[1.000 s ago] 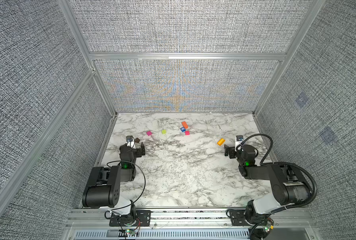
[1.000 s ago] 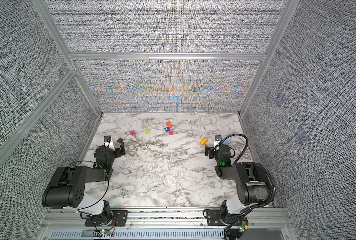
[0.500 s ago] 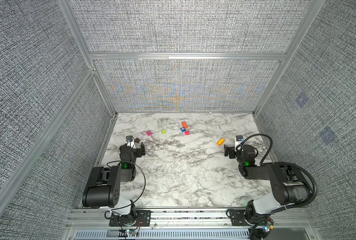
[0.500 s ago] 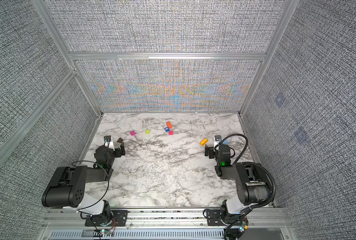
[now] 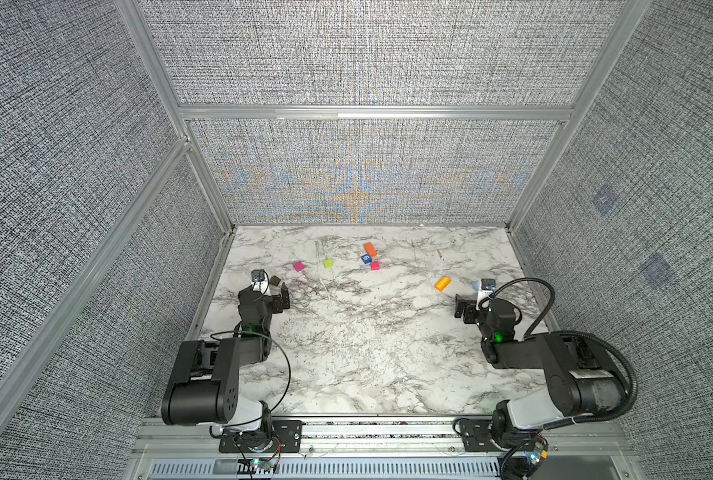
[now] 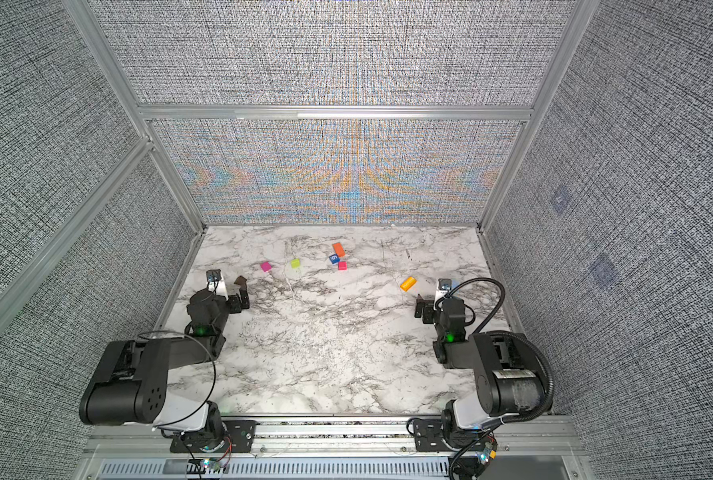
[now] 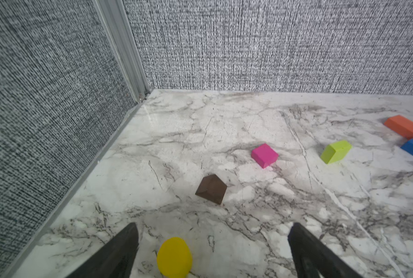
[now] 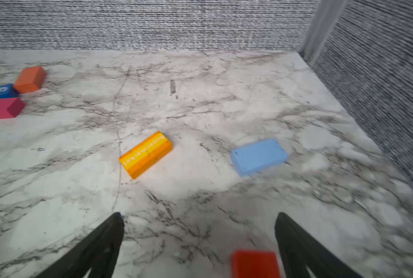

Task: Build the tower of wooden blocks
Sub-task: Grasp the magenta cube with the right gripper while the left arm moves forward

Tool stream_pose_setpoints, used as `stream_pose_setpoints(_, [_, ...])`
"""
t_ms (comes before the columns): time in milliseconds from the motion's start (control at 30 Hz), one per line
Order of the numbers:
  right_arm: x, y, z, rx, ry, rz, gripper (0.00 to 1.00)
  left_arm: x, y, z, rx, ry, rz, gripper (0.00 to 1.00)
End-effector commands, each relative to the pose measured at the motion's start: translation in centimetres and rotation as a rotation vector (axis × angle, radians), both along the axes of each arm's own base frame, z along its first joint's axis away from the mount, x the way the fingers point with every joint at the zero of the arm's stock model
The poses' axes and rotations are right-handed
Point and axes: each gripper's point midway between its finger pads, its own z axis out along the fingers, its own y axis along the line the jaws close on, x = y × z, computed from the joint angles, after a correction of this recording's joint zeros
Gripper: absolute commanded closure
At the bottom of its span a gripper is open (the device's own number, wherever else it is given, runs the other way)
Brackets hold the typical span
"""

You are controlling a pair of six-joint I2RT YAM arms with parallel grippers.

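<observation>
The wood blocks lie scattered on the marble table [image 5: 346, 353]; no tower is started yet. My left gripper [image 7: 212, 240] [image 5: 269, 291] is open, low over a yellow block [image 7: 174, 257] lying between its fingers, untouched. Beyond it lie a brown block [image 7: 211, 189] [image 5: 275, 281], a magenta [image 5: 299, 266] and a lime one [image 5: 328, 263]. My right gripper [image 8: 199, 231] [image 5: 473, 301] is open, with a red block [image 8: 254, 263] close beside one finger. Ahead of it lie a yellow-orange brick [image 8: 145, 154] [image 5: 442, 283] and a light blue brick [image 8: 258, 156].
Near the back middle an orange brick [image 5: 370, 249], a blue numbered cube [image 5: 366, 259] and a pink-red cube [image 5: 374, 266] sit close together. Grey fabric walls with aluminium posts [image 5: 205, 183] close in the table on three sides.
</observation>
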Motion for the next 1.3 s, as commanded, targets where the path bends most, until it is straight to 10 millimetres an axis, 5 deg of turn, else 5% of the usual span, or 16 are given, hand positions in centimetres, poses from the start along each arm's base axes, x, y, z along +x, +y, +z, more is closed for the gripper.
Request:
stream_pose_setpoints(0, [-0.5,-1.3,3.7,-0.01,-0.094,-0.106,0.01,-0.4,-0.7,0.9,0.002,0.05,-0.043,0.01])
stream_pose_setpoints(167, [-2.3,-0.5,7.3,0.12,-0.044,-0.147,0.01,-0.2,-0.5,5.2,-0.017,0.049,-0.022,0.01])
stream_pose_setpoints(267, [-3.0,0.8,9.3,0.184,0.005,-0.134,0.01,0.2,-2.0,7.7,-0.09,0.092,-0.091,0.01])
stream_pose_setpoints(500, [-0.2,7.3,11.2,0.139,0.217,0.063,0.05,1.9,-5.5,10.2,-0.096,0.297,-0.124,0.01])
stream_pose_setpoints(833, [6.6,17.9,10.1,0.087,0.457,0.314,0.21,5.8,-6.3,7.3,-0.153,0.61,0.064,0.02])
stream_pose_setpoints(1100, [11.2,22.4,6.6,-0.014,0.623,0.329,0.25,8.6,-5.5,6.5,-0.177,0.616,0.2,0.01])
stream_pose_setpoints(1267, [12.7,25.1,5.0,-0.036,0.647,0.356,0.34,9.3,-7.4,4.4,-0.237,0.547,0.191,0.01])
